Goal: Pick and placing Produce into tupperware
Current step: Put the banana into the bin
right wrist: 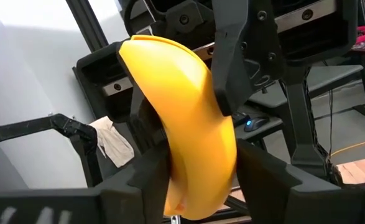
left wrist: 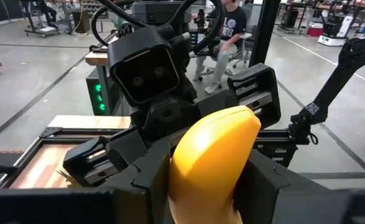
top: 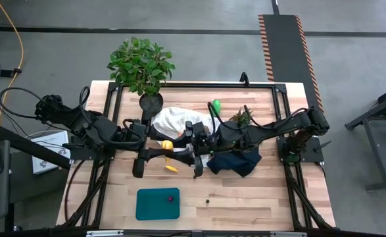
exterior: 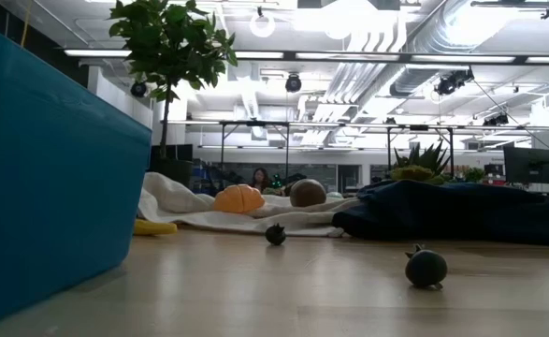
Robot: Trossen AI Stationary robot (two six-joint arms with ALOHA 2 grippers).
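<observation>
My two grippers meet above the middle of the table, left gripper (top: 166,155) (left wrist: 207,193) and right gripper (top: 179,155) (right wrist: 201,193) facing each other, both shut on the yellow banana (top: 168,145) (left wrist: 216,162) (right wrist: 182,118). The teal tupperware (top: 158,204) (exterior: 50,178) sits by the near edge with a tiny red bit (top: 170,197) inside. An orange piece (exterior: 239,198) and a brown kiwi ball (exterior: 307,193) rest on the white cloth (top: 176,122). A green piece (top: 216,105) lies farther back. Dark bits (exterior: 426,269) (exterior: 275,234) and a yellow piece (exterior: 152,227) (top: 171,168) lie on the bare wood. My left gripper pinches one end of the banana (left wrist: 198,186) between its two fingers (left wrist: 148,180), level, coming from the table's left. The banana is lifted clear and stands roughly upright between the two grippers. My right gripper has the banana's other end (right wrist: 198,180) between its two fingers (right wrist: 263,180), level, from the table's right.
A large potted plant (top: 140,66) stands at the far left of the table, a small spiky plant (top: 240,118) behind the dark navy cloth (top: 235,161) (exterior: 461,211). Bare wood lies between the tupperware and the cloths. People sit in the room beyond (left wrist: 229,31).
</observation>
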